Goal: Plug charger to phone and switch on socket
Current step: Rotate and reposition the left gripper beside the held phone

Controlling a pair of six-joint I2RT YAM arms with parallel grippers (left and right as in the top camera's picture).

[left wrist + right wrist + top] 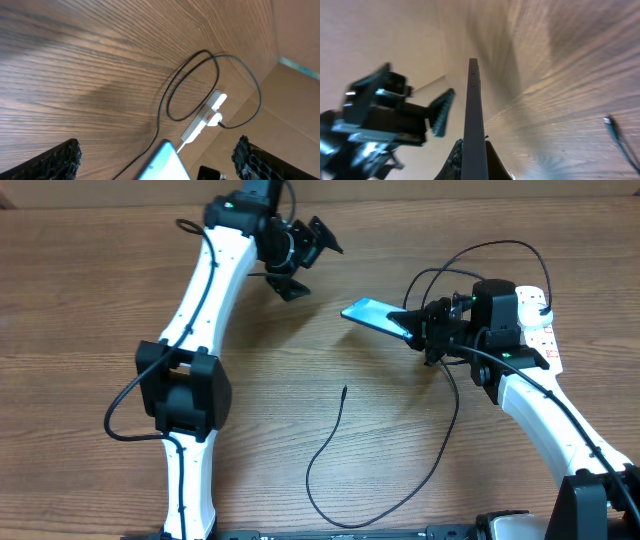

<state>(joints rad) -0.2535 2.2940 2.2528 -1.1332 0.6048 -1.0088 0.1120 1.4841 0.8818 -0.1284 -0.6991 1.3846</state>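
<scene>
right claw [412, 328] grips the phone [372, 313] by one end; left claw [308, 260] gapes empty beyond it.

Light in the overhead view is even and warm, seemingly from above. Soft shadows lie on the surface [300, 410] beside the arms, and the phone [372, 314] screen glares bright cyan. The left wrist view holds the wood grain sharp mid-frame, with a dim patch at centre left. The left claw [157, 161] fingertips [62, 159] in the lower corners are fairly sharp. The right wrist view is poorest, with smeared grain at upper right and blurred shapes at left, perhaps from motion.
</scene>
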